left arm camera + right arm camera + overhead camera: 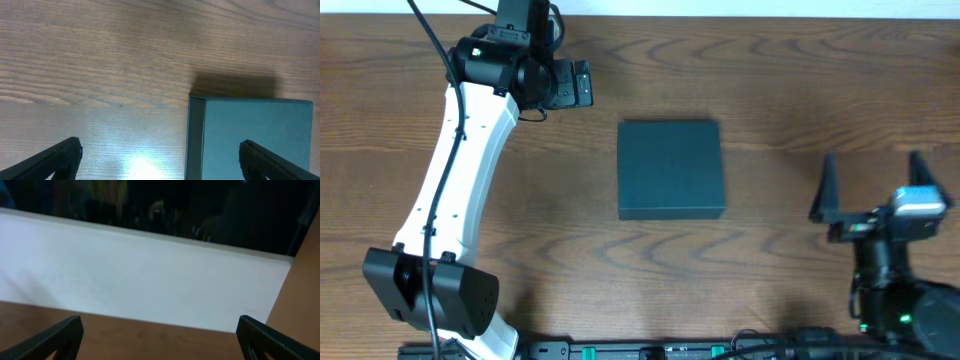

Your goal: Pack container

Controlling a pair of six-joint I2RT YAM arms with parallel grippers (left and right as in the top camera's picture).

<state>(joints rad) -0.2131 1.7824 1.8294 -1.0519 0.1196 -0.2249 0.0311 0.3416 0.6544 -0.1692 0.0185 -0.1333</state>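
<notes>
While the white left arm (460,150) stretches up the left side of the wooden table (800,90), the left hand (585,85) sits near the far edge and points right, jaws spread wide and gripping nothing. Its wrist view shows the two dark fingertips (55,160) far apart at the bottom corners, with bare wood grain between them and a corner of the container (250,135) coming in from the right. A narrow darker band runs down that box's left edge. Seen from overhead, the container (670,170) lies flat at the middle of the table, a dark teal rectangle with its top side level, apart from both hands. Farther right, the right hand (871,165) is near the table's right edge, fingers aimed at the far side, fully parted and empty. Its wrist view looks past the fingertips (50,340) to a white panel (150,275) and blurred darkness beyond.
</notes>
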